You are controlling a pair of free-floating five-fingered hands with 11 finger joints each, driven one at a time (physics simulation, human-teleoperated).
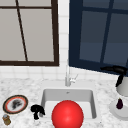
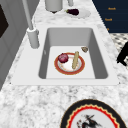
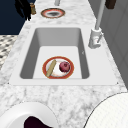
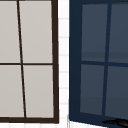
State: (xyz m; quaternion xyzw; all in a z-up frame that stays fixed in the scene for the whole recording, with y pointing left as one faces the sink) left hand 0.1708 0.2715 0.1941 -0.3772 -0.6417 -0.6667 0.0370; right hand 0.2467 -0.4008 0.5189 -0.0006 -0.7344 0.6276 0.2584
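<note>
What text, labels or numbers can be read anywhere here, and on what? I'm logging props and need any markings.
None can be read.
The plate on the counter bears a dark picture with a red and yellow rim, no letters.
The small jar beside it shows no legible label.
The dark cabinet has small orange marks, too blurred to tell whether they are writing.
The plate in the sink carries only food.

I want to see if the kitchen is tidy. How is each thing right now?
Blue window: looks swung open.
Brown window: shut.
Tap: no water running.
Sink plate: flat, holding a red fruit and a stick.
Counter plate: flat.
Small jar: upright.
Eggplant: lying on a white plate.
Left hand: beside the sink.
Right hand: above a white pot.
</note>
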